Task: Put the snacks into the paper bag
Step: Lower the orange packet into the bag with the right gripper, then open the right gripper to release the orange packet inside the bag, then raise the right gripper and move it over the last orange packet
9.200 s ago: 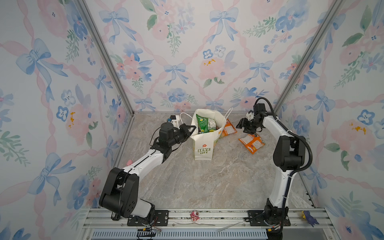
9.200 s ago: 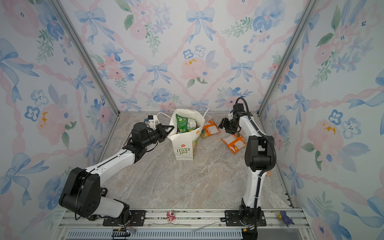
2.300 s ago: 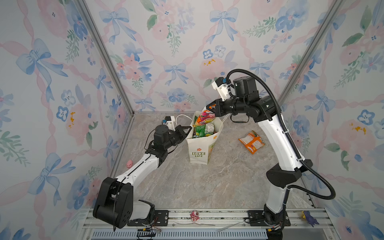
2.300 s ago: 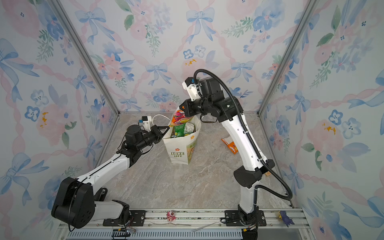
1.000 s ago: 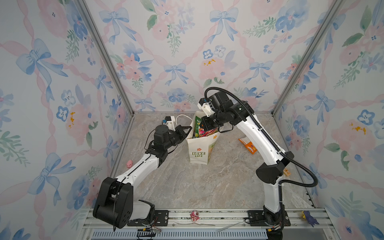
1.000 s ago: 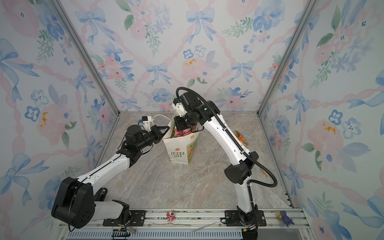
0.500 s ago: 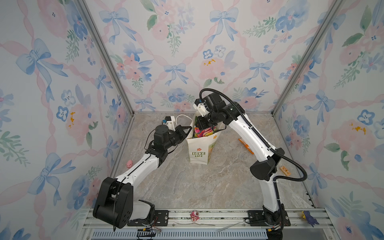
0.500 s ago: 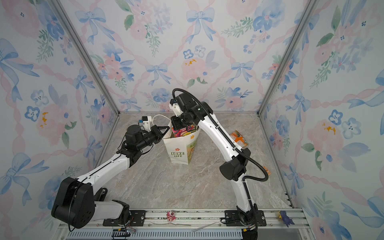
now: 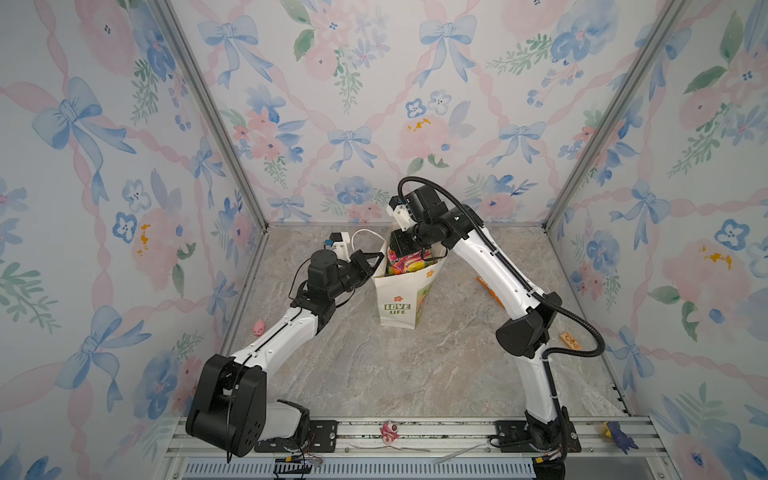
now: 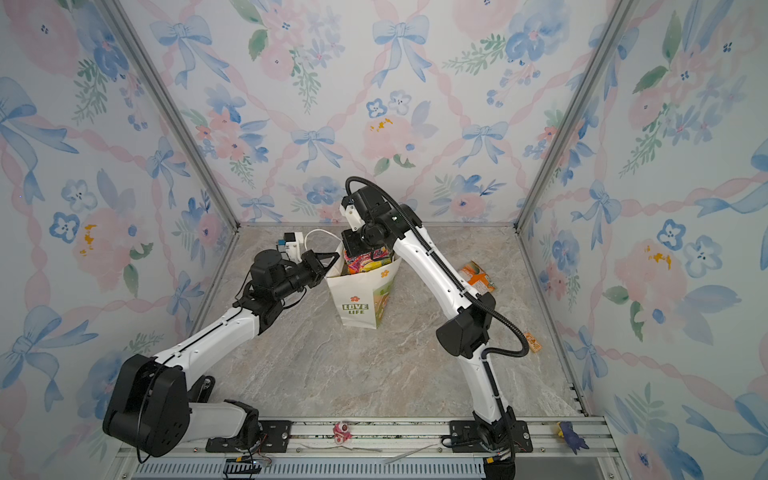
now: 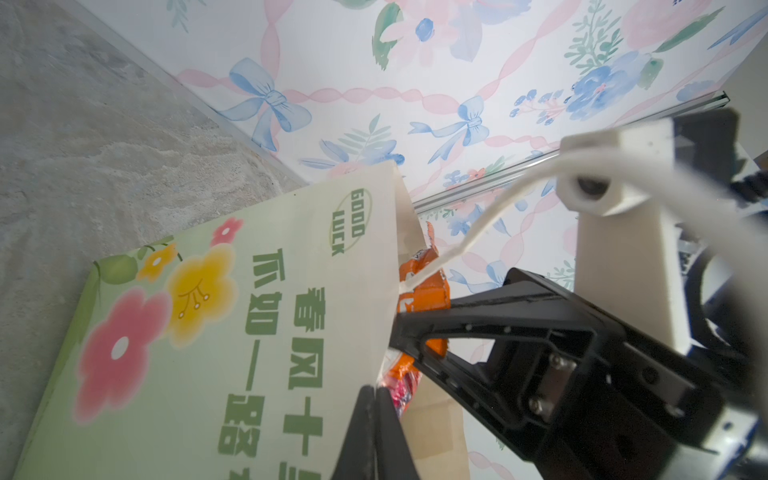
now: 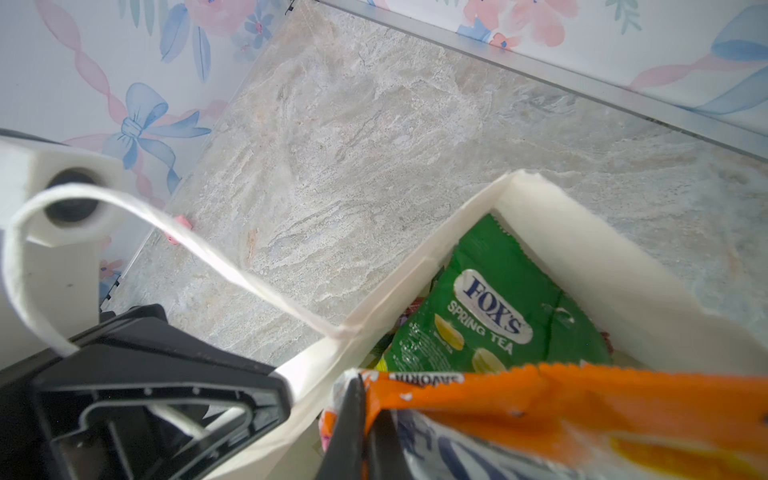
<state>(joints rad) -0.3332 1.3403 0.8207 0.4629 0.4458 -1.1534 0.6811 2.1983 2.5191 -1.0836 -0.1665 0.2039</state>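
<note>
The cream-white paper bag stands upright near the back of the table, its mouth full of snacks. My left gripper is shut on the bag's rim on the left side, jaws pinched on the paper. My right gripper reaches down into the bag's mouth, shut on the edge of an orange snack packet. Below it lies a green FOX'S packet. Another orange snack packet lies on the table right of the bag, half hidden behind the right arm.
A white cord handle loops from the bag over the left wrist camera. A tiny pink pig sits by the left wall and a small wooden block by the right wall. Walls close in the back and both sides.
The right gripper has come up and leftward with the orange packet, then down into the bag's mouth. The left gripper has stayed shut on the rim.
</note>
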